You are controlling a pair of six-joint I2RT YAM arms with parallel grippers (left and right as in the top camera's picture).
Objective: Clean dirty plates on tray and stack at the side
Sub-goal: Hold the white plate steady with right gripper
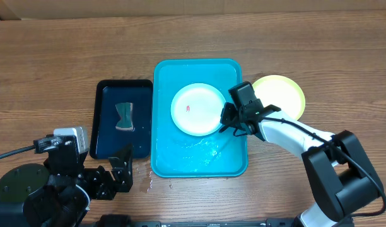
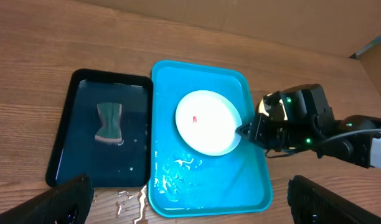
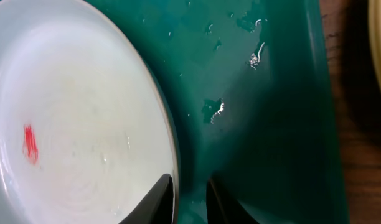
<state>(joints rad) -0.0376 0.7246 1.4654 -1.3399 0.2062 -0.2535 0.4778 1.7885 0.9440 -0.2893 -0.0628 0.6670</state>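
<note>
Beneath everything, the wooden table (image 1: 48, 57). Near its middle, the bright cyan tray (image 1: 164, 151), lying flat, long axis running from the table's far edge toward its near edge, short sides facing those edges. Just beside its left long edge, a smaller black tray (image 1: 99, 120), long axis the same way, holding shallow water.

Off the cyan tray's far right corner, on the bare table, a yellow-green plate (image 1: 282, 94), face up, partly hidden by the right arm. In the cyan tray's far half, about midway between the long edges, a pale plate (image 1: 202, 101) with whitish centre and light cyan rim, flat and face up; round, so no long axis to give.

At this plate's right rim, toward the tray's right long edge, the right gripper (image 1: 227, 122), pointing left across the tray. Jaws narrow: one finger (image 3: 158, 199) over the plate's inside, the other outside the rim, a dark sliver of tray between; cannot tell whether actually pinching. Toward the table's near edge, left of the cyan tray's near left corner, the left gripper (image 1: 120, 169), jaws wide, holding nothing.

In the black tray's middle, a teal sponge (image 1: 124, 117), waisted, long axis far to near. On the pale plate, left of centre, a small red smear (image 3: 30, 144), a short streak. Last, water droplets (image 1: 202, 148) in the cyan tray's near half and on the table off its near left corner.
</note>
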